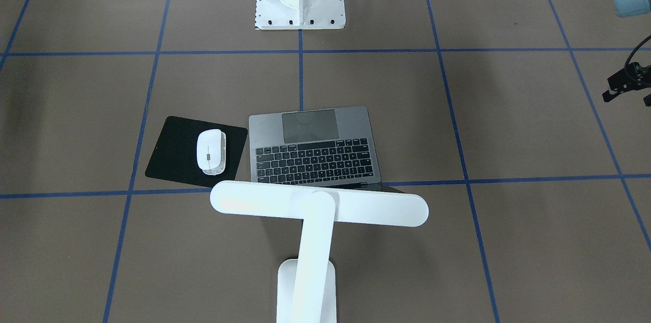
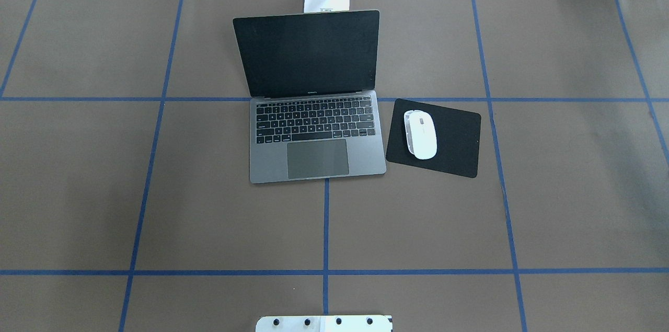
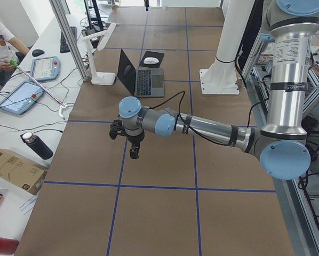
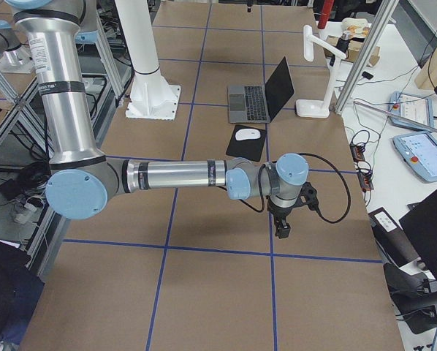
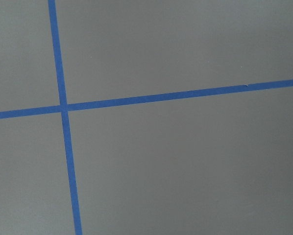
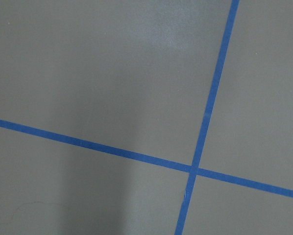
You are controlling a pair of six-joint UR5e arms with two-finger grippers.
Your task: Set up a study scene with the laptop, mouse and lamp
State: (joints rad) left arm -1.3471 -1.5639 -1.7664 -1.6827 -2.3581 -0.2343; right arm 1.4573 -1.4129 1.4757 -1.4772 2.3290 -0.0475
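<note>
Tools first: our left tool [image 3: 134, 153] and right tool [image 4: 283, 228] each hang above bare bench [image 2: 157, 191], touching nothing we can make out. Both are spread wide, not clenched. Well apart from both, roughly between them, the laptop [image 2: 313, 120] sits open. On its right-tool side the mouse [image 2: 420, 134] lies on a black pad [image 2: 454, 154]. Just behind the screen stands the lamp [image 1: 319, 203].

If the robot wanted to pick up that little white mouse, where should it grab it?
Probably from straight above, pinching its two long sides: the mouse lies flat on the black mouse pad, low and oval, narrower across than lengthwise.
</note>
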